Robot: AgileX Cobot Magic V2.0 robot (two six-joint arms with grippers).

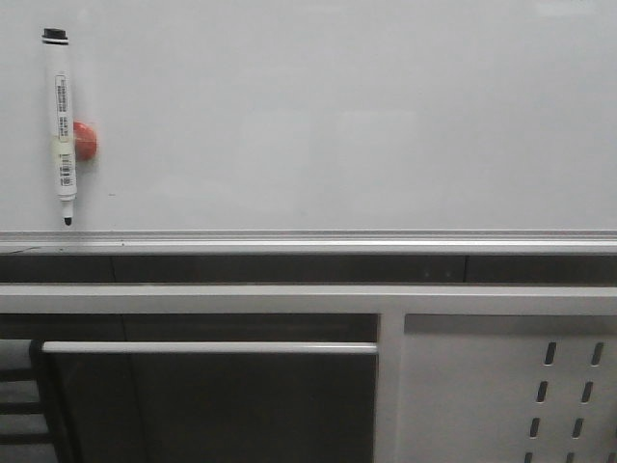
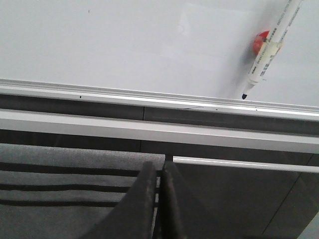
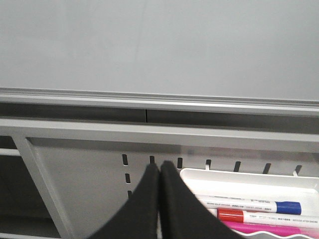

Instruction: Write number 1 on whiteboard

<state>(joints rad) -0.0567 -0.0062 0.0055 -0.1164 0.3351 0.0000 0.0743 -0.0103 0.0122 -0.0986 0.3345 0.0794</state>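
Whiteboard point(image 1: 337, 116): one, glossy grey-white, filling the upper half of the front view, bounded below by a silver edge strip point(image 1: 308, 237). No stroke or digit shows on its surface in any view; a tiny dark speck sits near the marker.

Frame rails point(image 1: 193, 299): grey horizontal bars below the board, with dark gaps between them.

Slotted panel point(image 1: 511, 386): one, grey metal, lower right in the front view, with rows of short slot holes.

Tray point(image 3: 249, 181): one, white, hung on the slotted panel, seen only in the right wrist view. It holds three markers: a blue-capped marker point(image 3: 249, 204), a red marker point(image 3: 269, 216) and a pink marker point(image 3: 269, 230). Their printed labels are too small to read.

Left gripper point(image 2: 160, 184): dark fingers pressed together, nothing between them, below the board's edge.

Right gripper point(image 3: 159, 189): dark fingers likewise closed and empty, in front of the slotted panel, beside the tray.

Marker point(image 1: 63, 121): one, white body, black cap end up and black tip down, standing upright against the board at its left side, tip just above the edge strip. Barcode-style label on the barrel; text illegible.

Magnet point(image 1: 85, 141): one, red, round, on the board, touching the marker's barrel.
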